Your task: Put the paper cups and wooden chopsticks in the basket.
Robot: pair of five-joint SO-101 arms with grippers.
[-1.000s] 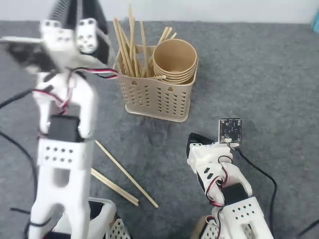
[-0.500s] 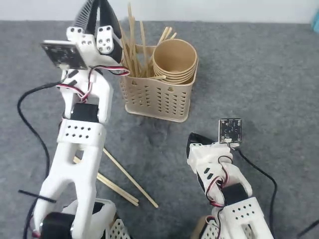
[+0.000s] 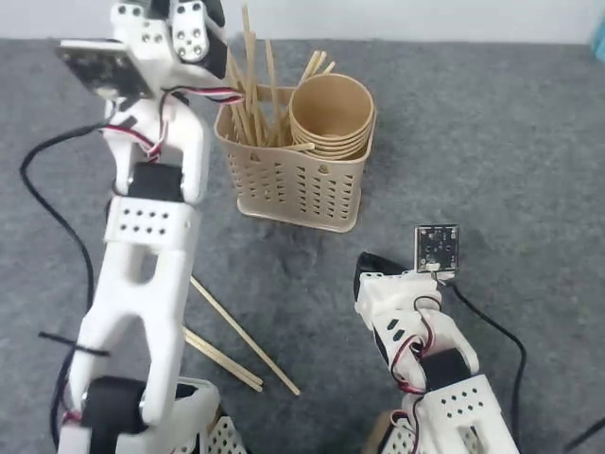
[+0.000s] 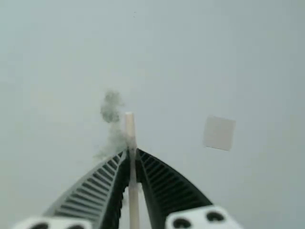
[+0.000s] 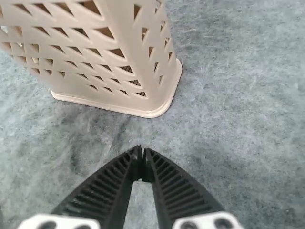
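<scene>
Grey felt mat (image 3: 492, 142), covering the table. Left arm (image 3: 146, 218), running from 7 o'clock to 11 o'clock in the high view, its wrist just beside the basket's 10 o'clock corner. Left gripper (image 4: 132, 152), closed tight on one wooden chopstick (image 4: 129, 129), which passes between the fingers with its end projecting past the tips. Basket (image 3: 293, 189), beige and slotted, upright at 12 o'clock. It holds a nested stack of paper cups (image 3: 331, 113) on its 3 o'clock side and a sheaf of chopsticks (image 3: 248, 95) standing on its 9 o'clock side. Right arm (image 3: 416, 331), at 5 o'clock. Right gripper (image 5: 142, 155), fingers pressed together and holding nothing, low over the mat and pointing at the basket's near corner. Loose chopsticks (image 3: 241, 336), lying on the mat at 7 o'clock beside the left arm's base, well apart from both grippers.
</scene>
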